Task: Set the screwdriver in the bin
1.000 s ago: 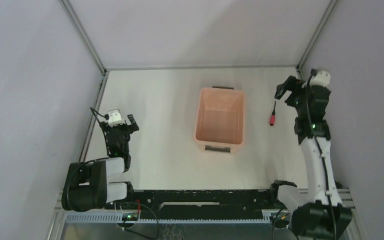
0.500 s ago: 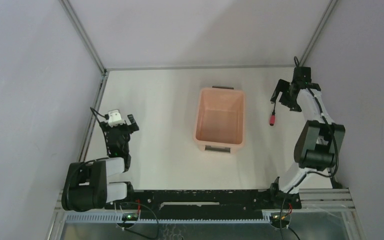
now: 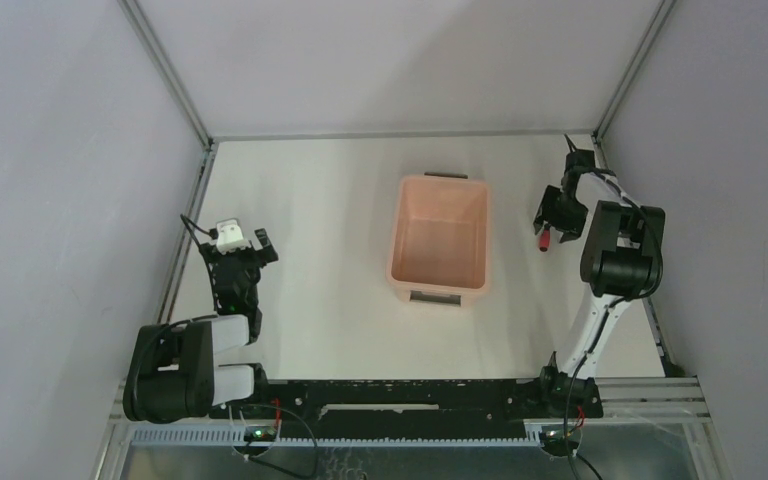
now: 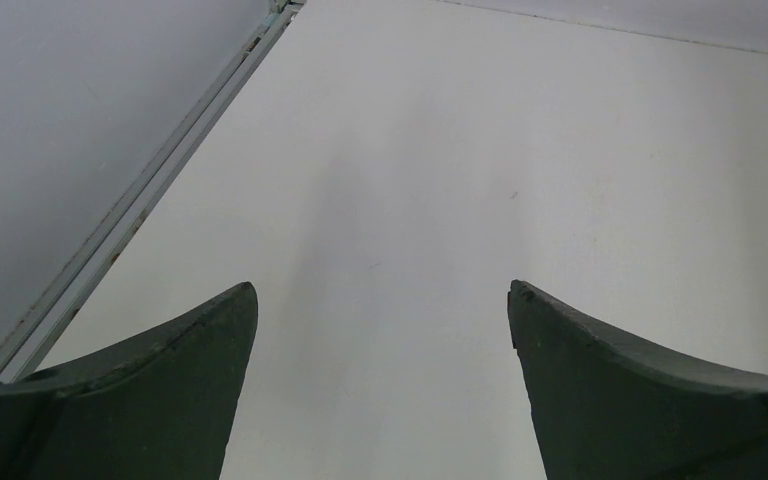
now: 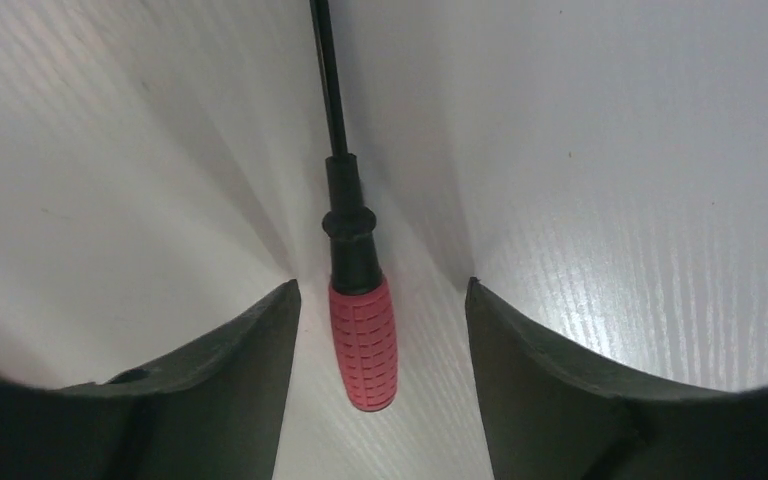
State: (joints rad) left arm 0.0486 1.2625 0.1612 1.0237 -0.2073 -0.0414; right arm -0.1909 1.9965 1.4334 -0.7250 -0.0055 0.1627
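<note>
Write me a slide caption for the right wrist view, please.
Open right gripper straddling the small red-handled screwdriver with thin dark shaft, lying on the white table.

The left gripper (image 4: 381,290) has its two dark fingers (image 4: 150,400) spread wide apart, with plain white bench (image 4: 440,170) showing between them. An aluminium rail (image 4: 150,200) runs diagonally along the bench's edge. The left-hand finger lies nearest the rail and the other lies well away from it. Past the rail stands a grey wall (image 4: 70,90).
</note>
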